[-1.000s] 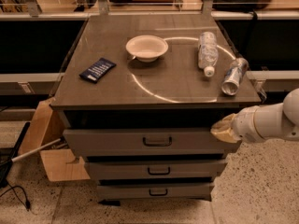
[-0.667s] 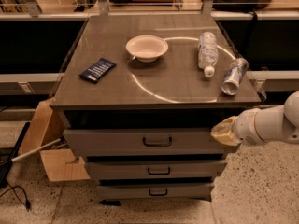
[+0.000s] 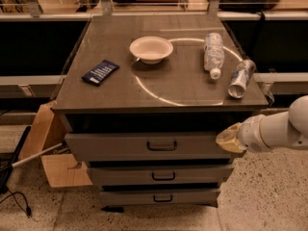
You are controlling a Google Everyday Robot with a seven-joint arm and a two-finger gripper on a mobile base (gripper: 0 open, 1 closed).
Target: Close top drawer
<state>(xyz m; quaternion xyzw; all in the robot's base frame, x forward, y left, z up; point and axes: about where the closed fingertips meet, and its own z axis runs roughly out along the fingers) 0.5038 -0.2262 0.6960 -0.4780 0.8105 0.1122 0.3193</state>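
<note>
The top drawer (image 3: 120,147) is the widest of three grey drawers under the counter top, with a small black centre handle (image 3: 161,146). Its front stands a little out from the cabinet, and a dark gap shows above it. My gripper (image 3: 230,138), with a yellowish tip on a white arm (image 3: 279,129), comes in from the right and sits against the right end of the top drawer's front.
On the counter top (image 3: 183,85) lie a white bowl (image 3: 151,48), a dark blue packet (image 3: 100,72), a plastic bottle (image 3: 213,54) and a can (image 3: 240,78) on its side. Two narrower drawers (image 3: 161,176) sit below. A cardboard box (image 3: 45,153) and cables lie on the floor at the left.
</note>
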